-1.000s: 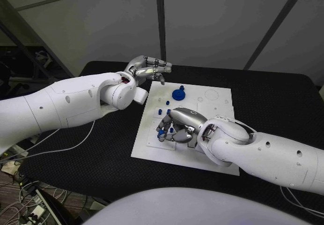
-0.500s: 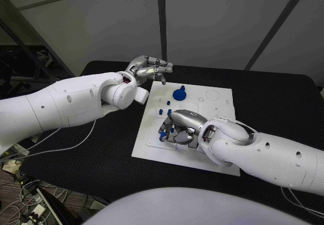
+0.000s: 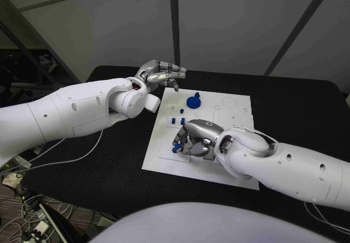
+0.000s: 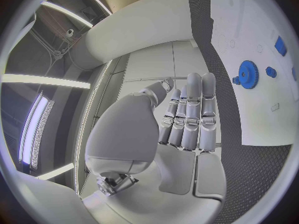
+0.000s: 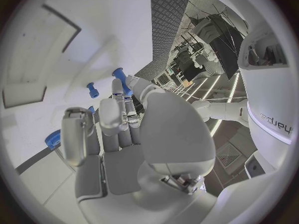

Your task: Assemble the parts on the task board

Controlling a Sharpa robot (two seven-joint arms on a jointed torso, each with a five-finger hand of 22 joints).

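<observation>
Right robot hand (image 3: 195, 137) lower on task board (image 3: 232, 115).

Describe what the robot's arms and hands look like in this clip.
Both arms are bulky, smooth white shells with small dark screw holes. The left arm has a round white wrist joint; the right arm matches it. Each ends in a silver metal robot hand: left, right, with segmented fingers.

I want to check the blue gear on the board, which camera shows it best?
The left wrist view: the blue gear lies unobstructed on the task board, its toothed rim plain. The head view shows the gear smaller, at the board's far side, near the left hand. In the right wrist view I cannot pick it out with certainty.
</observation>
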